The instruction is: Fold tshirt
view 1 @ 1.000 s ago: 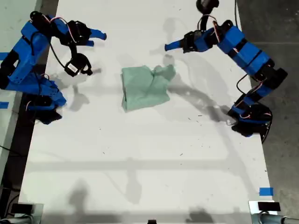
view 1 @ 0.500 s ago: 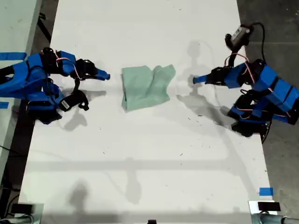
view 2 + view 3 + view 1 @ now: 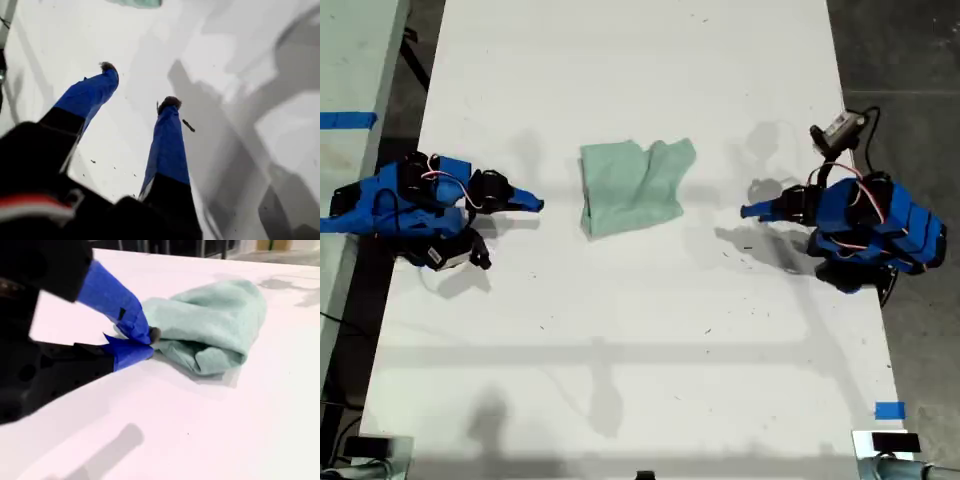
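Both arms after pulling back from the tshirt (image 3: pixel 632 188). A second ago they were raised over the far part of the surface (image 3: pixel 620 350). Now each lies low at its own side of the exterior view.

My first tool (image 3: pixel 139 85) is at the exterior view's right (image 3: pixel 750 211), well apart from the cloth. Its jaws are spread and empty.

My second tool (image 3: pixel 150 342) is at the exterior view's left (image 3: pixel 532 203), near the cloth edge. Its jaws are pinched together on nothing.

The tshirt has not shifted. It lies mid-surface between the arms as a compact folded bundle, with one rumpled lobe on the side toward my first tool.

Judgement: the cloth is released and the fold looks largely done, though that lobe is untidy.
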